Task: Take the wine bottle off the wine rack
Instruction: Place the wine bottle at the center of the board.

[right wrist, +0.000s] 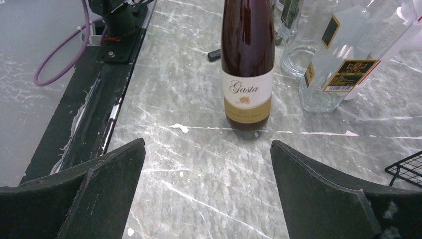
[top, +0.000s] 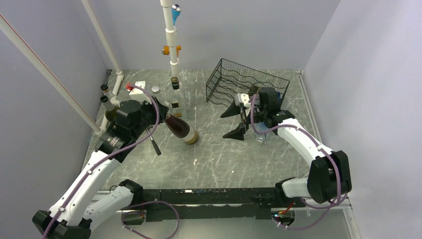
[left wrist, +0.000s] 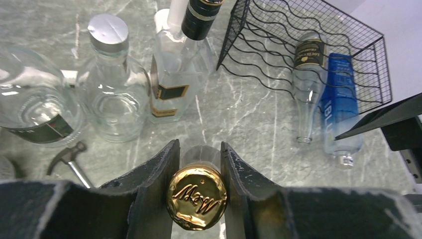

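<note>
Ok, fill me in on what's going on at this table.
The left gripper is shut on the gold-capped neck of the dark wine bottle, which is held just above the table well clear of the black wire wine rack. The right gripper is open and empty, well above the table in front of the rack, facing that bottle. A clear bottle and a blue bottle lie in the rack.

robot lab cell: blank walls (top: 249, 30), marble-look table (top: 209, 159).
</note>
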Available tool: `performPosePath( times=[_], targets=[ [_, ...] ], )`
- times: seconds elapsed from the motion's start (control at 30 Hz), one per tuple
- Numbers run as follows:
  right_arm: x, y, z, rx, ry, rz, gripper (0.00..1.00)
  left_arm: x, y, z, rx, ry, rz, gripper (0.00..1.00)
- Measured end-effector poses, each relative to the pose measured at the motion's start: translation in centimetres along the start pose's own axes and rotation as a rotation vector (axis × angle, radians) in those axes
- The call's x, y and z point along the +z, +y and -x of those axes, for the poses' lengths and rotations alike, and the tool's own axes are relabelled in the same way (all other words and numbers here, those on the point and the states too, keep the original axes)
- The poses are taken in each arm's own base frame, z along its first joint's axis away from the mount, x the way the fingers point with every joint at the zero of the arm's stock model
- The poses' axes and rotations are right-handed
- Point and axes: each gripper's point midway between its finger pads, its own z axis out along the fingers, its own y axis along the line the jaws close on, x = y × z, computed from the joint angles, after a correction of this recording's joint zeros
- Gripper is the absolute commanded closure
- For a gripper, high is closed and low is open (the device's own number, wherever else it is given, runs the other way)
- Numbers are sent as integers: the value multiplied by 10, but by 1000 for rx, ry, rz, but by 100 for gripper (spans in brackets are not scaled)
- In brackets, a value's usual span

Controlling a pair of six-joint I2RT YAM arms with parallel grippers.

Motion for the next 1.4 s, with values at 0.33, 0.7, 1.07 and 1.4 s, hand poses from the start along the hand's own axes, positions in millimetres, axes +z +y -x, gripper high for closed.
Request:
performPosePath(
  times=[0.33,0.7,1.07,1.4],
  targets=[
    [-2,-2,0,0,0,-7,0,-2,14,13,139,18,54,100],
    [-6,-4,0,1,-1,-21,0,1,34,24,266,42,121,100],
    [-8,-6,0,2,-2,-28,0,10,47,31,305,54,167,95],
    [-8,-6,0,2,-3,-27,0,13,54,35,301,56,193,61]
  ],
)
